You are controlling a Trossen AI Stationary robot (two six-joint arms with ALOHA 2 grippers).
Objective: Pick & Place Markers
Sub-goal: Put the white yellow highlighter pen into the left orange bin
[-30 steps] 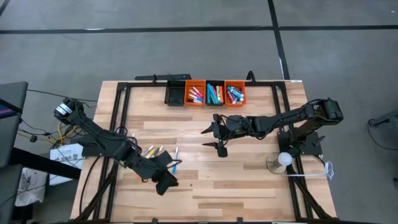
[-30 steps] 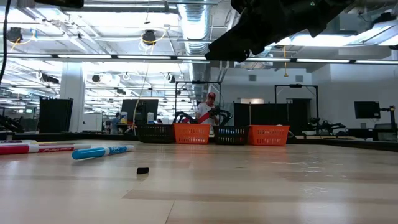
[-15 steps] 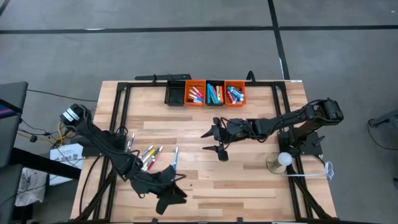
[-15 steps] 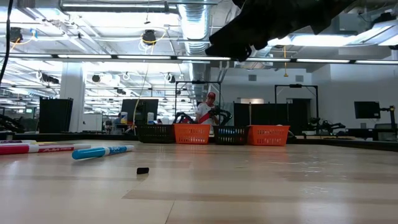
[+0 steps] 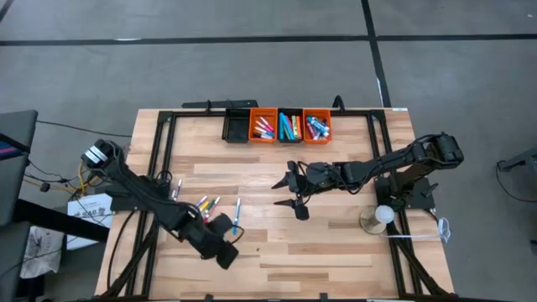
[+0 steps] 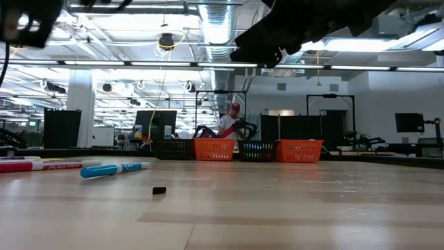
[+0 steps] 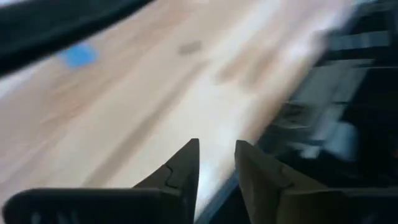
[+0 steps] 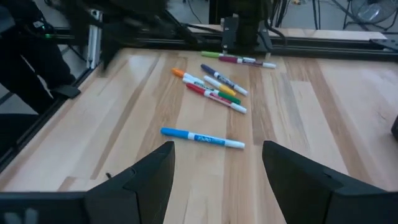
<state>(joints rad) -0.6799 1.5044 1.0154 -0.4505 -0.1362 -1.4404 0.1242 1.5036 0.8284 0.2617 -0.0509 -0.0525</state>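
Several markers (image 5: 205,206) lie loose on the wooden table, left of its middle, with a blue marker (image 5: 237,210) just to their right. The right wrist view shows the same cluster (image 8: 212,86) and the blue marker (image 8: 202,137) beyond my right gripper (image 8: 217,163), which hovers part open over mid-table (image 5: 293,194). More markers fill three of the bins (image 5: 290,126) at the far edge. My left gripper (image 5: 222,250) hangs near the table's near edge, just nearer than the loose markers. Its fingers (image 7: 216,155) stand a narrow gap apart with nothing between them.
Four small bins, two black and two orange, stand in a row at the far edge (image 6: 213,148). A small black bit (image 6: 159,190) lies on the wood. A white round object on a base (image 5: 382,216) stands by the right arm's mount. The black frame rails (image 5: 164,143) border the table.
My left arm has swung toward the table's near edge and then come partway back toward the loose markers. The markers lie where they were.
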